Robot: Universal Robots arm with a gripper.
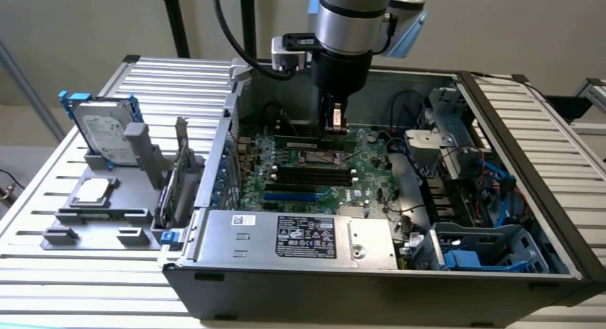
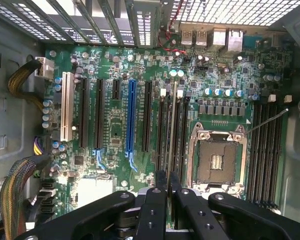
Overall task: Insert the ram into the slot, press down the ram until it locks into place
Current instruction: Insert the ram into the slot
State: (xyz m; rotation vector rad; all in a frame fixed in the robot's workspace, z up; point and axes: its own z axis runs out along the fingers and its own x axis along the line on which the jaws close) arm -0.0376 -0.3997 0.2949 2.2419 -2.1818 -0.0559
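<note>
My gripper (image 1: 333,127) reaches down into the open computer case (image 1: 379,279), over the far side of the motherboard (image 1: 370,174). In the wrist view its black fingers (image 2: 161,182) are shut on the ram (image 2: 173,125), which shows edge-on as a thin pale-green line. In the exterior view the ram (image 1: 301,142) stands on edge under the gripper. It runs along the group of long black slots (image 2: 182,135) with pale end latches, beside the processor socket (image 2: 216,160). The slot right beneath it is mostly hidden, and I cannot tell whether the ram is seated in it.
A second group of black slots (image 2: 265,145) lies beyond the socket. A blue slot (image 2: 131,117) and a white slot (image 2: 66,107) lie further off, near cable bundles (image 2: 20,82). A power supply (image 1: 303,233) and drive cage (image 1: 487,247) fill the case front. A hard drive (image 1: 106,134) stands outside.
</note>
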